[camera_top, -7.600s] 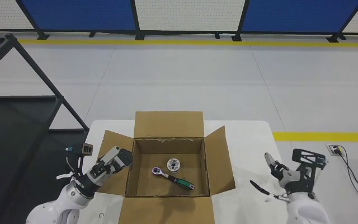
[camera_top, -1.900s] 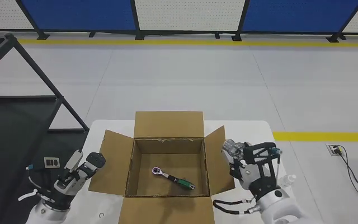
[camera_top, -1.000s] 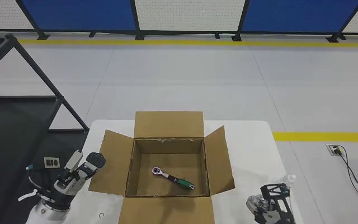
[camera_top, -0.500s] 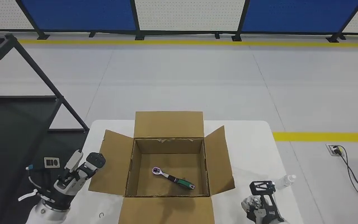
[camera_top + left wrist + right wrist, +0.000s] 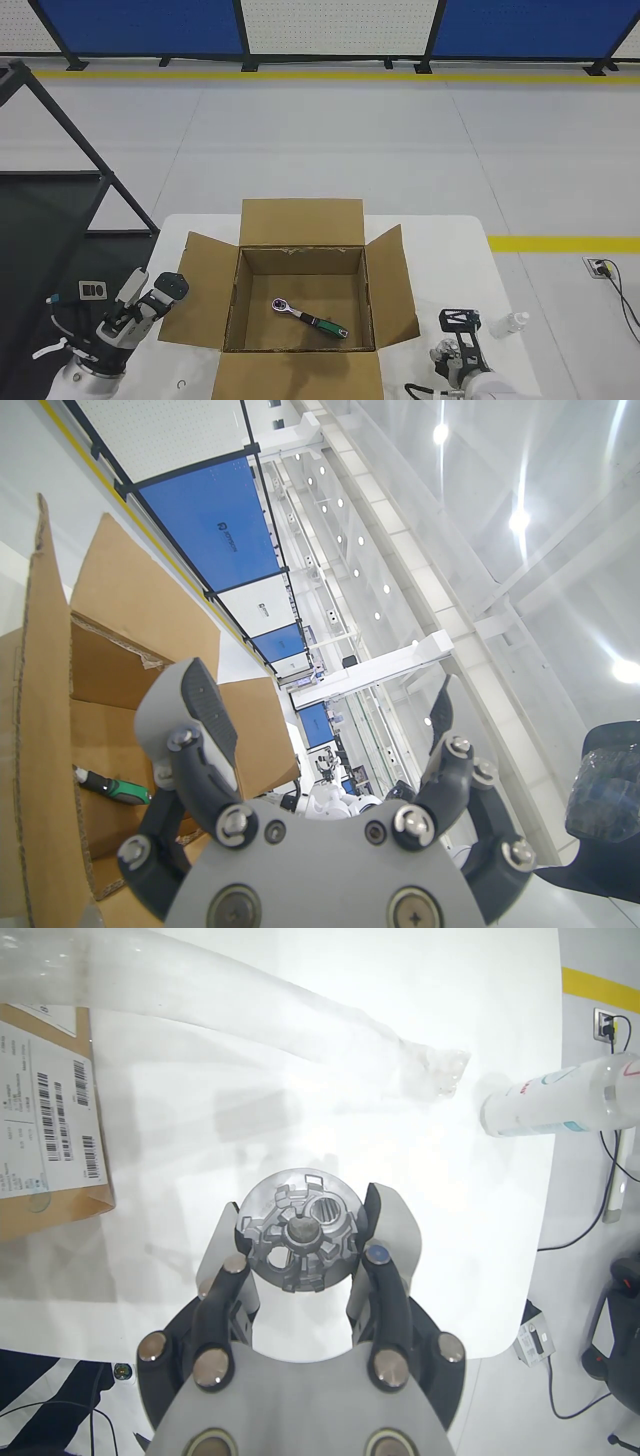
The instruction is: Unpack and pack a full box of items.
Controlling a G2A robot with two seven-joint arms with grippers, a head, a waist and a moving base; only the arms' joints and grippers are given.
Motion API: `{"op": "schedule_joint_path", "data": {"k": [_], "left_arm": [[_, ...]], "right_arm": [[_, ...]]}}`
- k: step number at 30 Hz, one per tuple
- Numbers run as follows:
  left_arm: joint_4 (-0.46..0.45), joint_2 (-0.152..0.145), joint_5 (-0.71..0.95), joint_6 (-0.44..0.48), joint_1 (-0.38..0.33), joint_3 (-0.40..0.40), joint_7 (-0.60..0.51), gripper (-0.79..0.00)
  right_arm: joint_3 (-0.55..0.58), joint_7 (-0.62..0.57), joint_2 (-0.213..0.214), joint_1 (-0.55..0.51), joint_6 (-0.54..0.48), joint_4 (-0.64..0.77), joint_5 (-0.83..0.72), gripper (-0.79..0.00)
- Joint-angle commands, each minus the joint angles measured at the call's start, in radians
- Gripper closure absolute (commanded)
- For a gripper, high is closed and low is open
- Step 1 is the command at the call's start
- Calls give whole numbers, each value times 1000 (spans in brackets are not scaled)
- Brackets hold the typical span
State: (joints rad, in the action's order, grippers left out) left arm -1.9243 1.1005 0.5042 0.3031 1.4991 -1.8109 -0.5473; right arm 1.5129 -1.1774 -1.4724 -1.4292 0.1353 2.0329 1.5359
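The right hand [image 5: 302, 1223] pinches a round metal part [image 5: 300, 1240] over the desk [image 5: 490, 1238], right of the box [image 5: 300, 222]. The left hand [image 5: 320, 695] is spread wide, left of the box. A wrench [image 5: 308, 318] lies inside the box. Held only by its rim, the part might slip and roll off the desk.

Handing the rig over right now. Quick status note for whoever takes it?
Left hand: open, empty, beside the left flap of the box.
Right hand: shut on a round metal part, over the table to the right of the box.
Things: wrench lies on the box floor; bottle stands upright at the table's right edge; clear plastic bag lies on the table near it.
Done: metal part, bottle and bag are out of the box.
Left: set the part down, take out the wrench, then pack everything back.
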Motion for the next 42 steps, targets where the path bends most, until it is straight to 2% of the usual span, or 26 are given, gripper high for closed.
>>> {"op": "schedule_joint_path", "data": {"k": [1, 10, 20, 22, 26, 29, 34, 36, 41, 42], "left_arm": [[0, 0, 0, 0, 0, 0, 0, -785], [0, 0, 0, 0, 0, 0, 0, -785], [0, 0, 0, 0, 0, 0, 0, -785], [0, 0, 0, 0, 0, 0, 0, -785], [0, 0, 0, 0, 0, 0, 0, -785], [0, 0, 0, 0, 0, 0, 0, -785], [0, 0, 0, 0, 0, 0, 0, -785], [0, 0, 0, 0, 0, 0, 0, -785], [0, 0, 0, 0, 0, 0, 0, -785], [0, 0, 0, 0, 0, 0, 0, -785]], "right_arm": [[0, 3, 0, 9, 12, -21, 4, 0], [5, 40, 0, 17, 65, -78, 13, 0], [-4, 53, 1, 30, 80, -123, 4, 0], [-5, 53, 1, 33, 79, -126, 0, -142], [-5, 51, 2, 33, 82, -127, -4, -305], [-5, 49, 2, 33, 82, -127, -6, -372], [2, 50, 4, 28, 80, -117, -16, -391], [5, 50, 5, 23, 78, -110, -18, -480], [10, 51, 7, 14, 77, -95, -20, -588], [10, 50, 7, 12, 77, -93, -20, -640]]}}
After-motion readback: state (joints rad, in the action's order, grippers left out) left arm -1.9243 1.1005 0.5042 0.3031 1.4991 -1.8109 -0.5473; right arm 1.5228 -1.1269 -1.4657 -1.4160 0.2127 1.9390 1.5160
